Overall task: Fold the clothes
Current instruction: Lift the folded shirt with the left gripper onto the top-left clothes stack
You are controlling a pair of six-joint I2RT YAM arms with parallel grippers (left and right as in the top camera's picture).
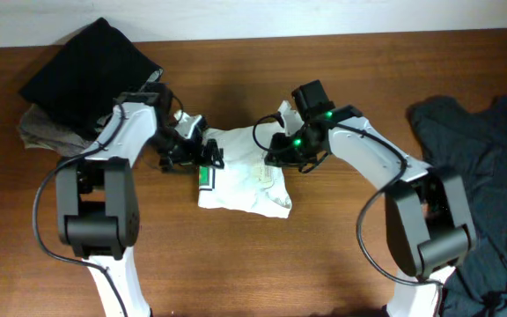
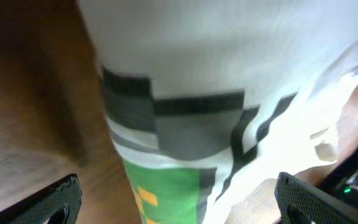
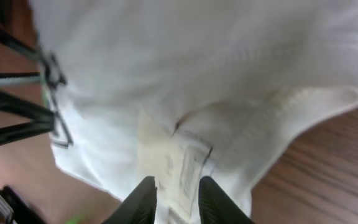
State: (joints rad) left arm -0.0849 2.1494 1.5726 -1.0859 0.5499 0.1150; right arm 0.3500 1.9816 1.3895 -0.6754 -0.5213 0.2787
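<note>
Soft, creased white cotton T-shirt [image 1: 240, 180] lying folded into a rough rectangle near the middle of the brown wood-grain table [image 1: 236, 273], edges lumpy, lower right corner rounded. Printed on its left side with blocky grey, black and green patches and a touch of yellow, seen close in the left wrist view. Thick seamed hem and a pale sewn label [image 3: 182, 165] plain in the right wrist view. At the shirt's left edge, left gripper [image 1: 202, 158] released, black fingers [image 2: 55, 202] spread wide to either side of the print; whether touching the cloth, cannot tell. At the shirt's upper right edge, right gripper [image 1: 277, 157] still closing above the shirt, dark fingers [image 3: 145, 199] drawn close with label and fabric lying below. Matte, streaked planks all around the shirt; strip of white wall [image 1: 324, 16] beyond the table's far edge. Well to the upper left of the shirt, black folded cloth [image 1: 91, 66] stacked over a grey-brown cloth [image 1: 40, 132]. Well to the right of the shirt, dark blue-grey garment [image 1: 478, 167] spread loose and wrinkled, running out of the overhead view. Thin black cable [image 1: 258, 132] looping just above the shirt's top edge beside the right gripper. White arm links [image 1: 363, 145] crossing the table on either side of the shirt, the left one partly covering the black cloth.
</note>
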